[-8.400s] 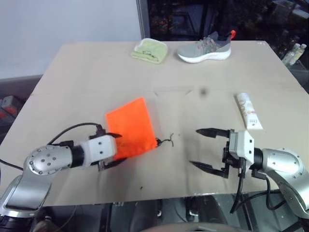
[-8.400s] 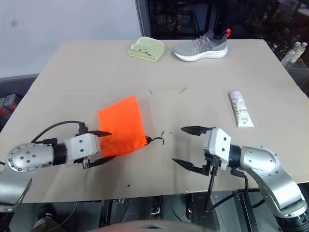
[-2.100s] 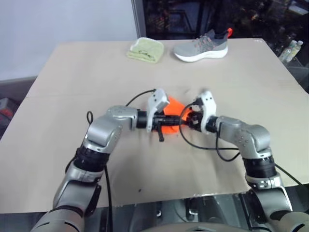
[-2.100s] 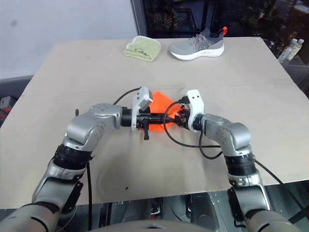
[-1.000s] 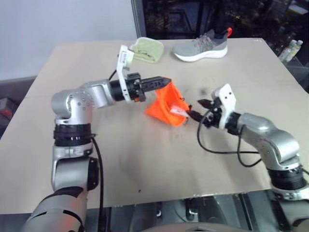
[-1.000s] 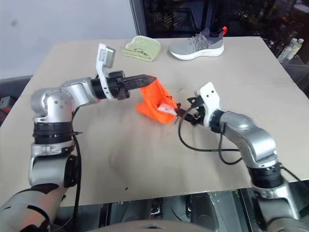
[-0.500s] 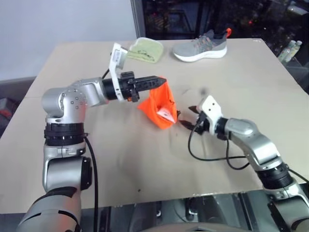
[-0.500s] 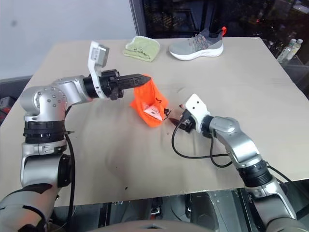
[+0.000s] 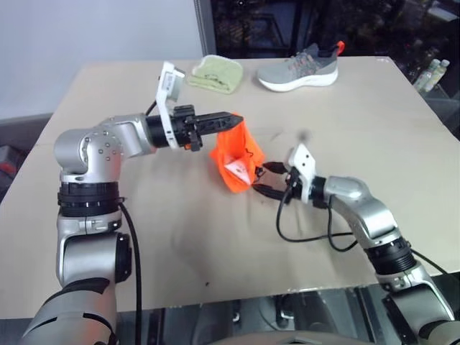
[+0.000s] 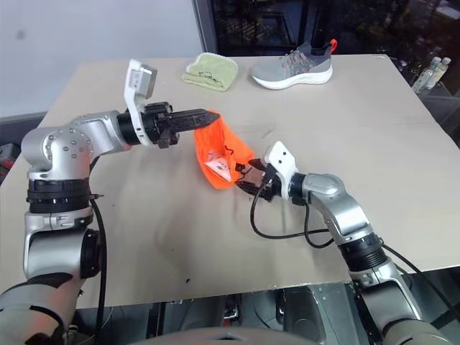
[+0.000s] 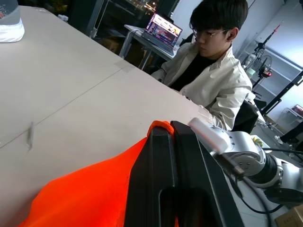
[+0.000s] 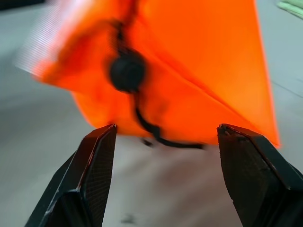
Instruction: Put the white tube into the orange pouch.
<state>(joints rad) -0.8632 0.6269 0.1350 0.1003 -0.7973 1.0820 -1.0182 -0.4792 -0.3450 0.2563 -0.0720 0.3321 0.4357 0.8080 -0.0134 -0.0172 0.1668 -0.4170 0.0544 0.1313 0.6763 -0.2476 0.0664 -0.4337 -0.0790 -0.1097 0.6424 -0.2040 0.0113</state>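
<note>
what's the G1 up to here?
Its left hand is shut on a top corner of the orange pouch, holding it up so it hangs over the table. The right hand is open, fingers level, right beside the pouch's lower end and its cord. A green cloth and a grey shoe lie at the far edge.

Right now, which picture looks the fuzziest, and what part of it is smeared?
The right wrist view is fuzziest: the bright orange fabric pouch and its thin dark drawstring cord are smeared, while the right gripper fingers look sharp. The left wrist view is crisper: the left gripper pinching the pouch edge, a seated person behind.
</note>
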